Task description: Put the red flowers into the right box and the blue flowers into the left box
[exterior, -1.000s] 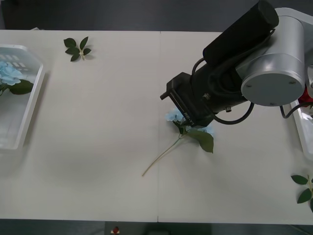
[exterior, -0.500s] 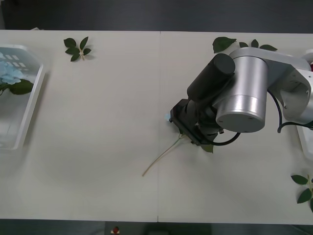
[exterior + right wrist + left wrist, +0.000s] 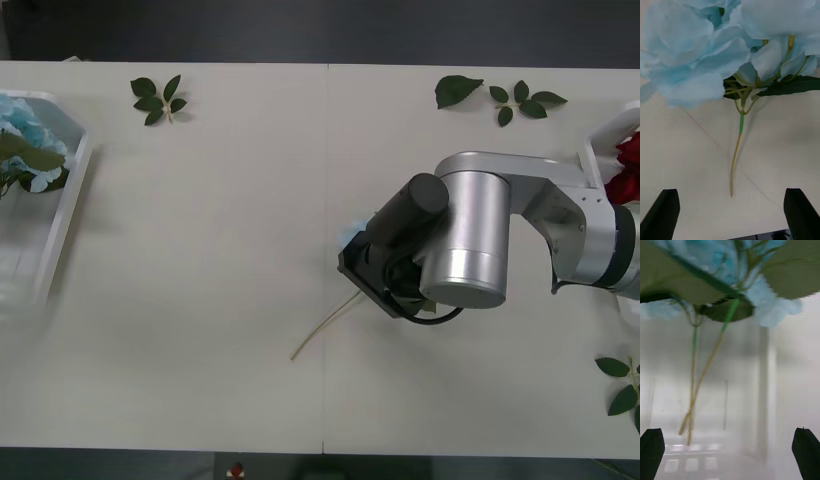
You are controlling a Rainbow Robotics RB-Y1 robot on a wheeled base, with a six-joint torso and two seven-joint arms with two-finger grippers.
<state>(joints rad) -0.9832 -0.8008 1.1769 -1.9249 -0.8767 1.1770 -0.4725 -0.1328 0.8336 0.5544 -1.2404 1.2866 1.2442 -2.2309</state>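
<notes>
- While my right gripper (image 3: 730,210) hung open over the blue flower (image 3: 696,56) mid-table, its stem (image 3: 322,328) trailed nearward.
- My left gripper (image 3: 730,453) stood open above blue flowers (image 3: 715,277) in the left box (image 3: 62,215).

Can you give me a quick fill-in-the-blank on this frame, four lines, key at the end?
1. The right gripper hovers over a loose ____ flower lying on the table.
2. Its jaws are ____.
3. The left box at the table's left edge holds flowers of the colour ____.
4. The left gripper, jaws open, is above the ____ box.

Missing words: blue; open; blue; left
</notes>
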